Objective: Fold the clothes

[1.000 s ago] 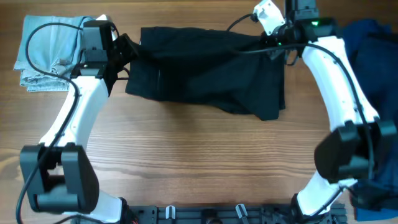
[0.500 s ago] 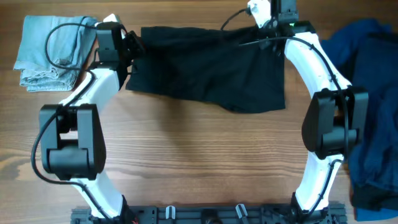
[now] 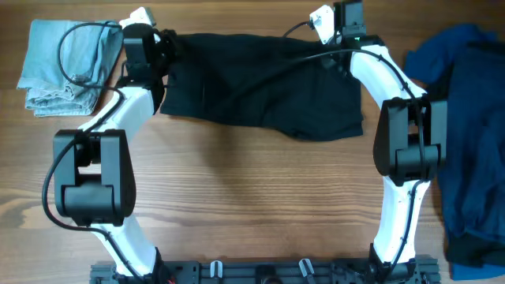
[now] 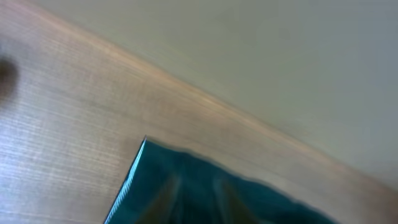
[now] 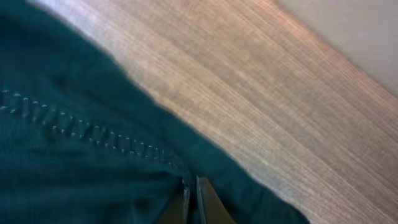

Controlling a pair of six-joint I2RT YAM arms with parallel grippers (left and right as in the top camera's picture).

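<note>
The black garment [image 3: 268, 87] lies spread flat across the far middle of the table. My left gripper [image 3: 168, 46] is at its far left corner and is starting to open. In the left wrist view the black garment [image 4: 205, 193] lies at the bottom and shows a pale edge [image 4: 127, 186]. My right gripper [image 3: 345, 49] is at the far right corner. In the right wrist view my right gripper [image 5: 191, 200] has its fingers pressed together on the black garment [image 5: 74, 155] beside a stitched seam.
A folded light-blue denim garment [image 3: 61, 65] lies at the far left. A heap of royal-blue clothes [image 3: 465, 126] fills the right side. The table's far edge [image 5: 348, 68] runs close behind both grippers.
Both grippers have moved toward the far edge with the black garment's corners. The garment now lies flatter and wider, and both arms are stretched out further.
</note>
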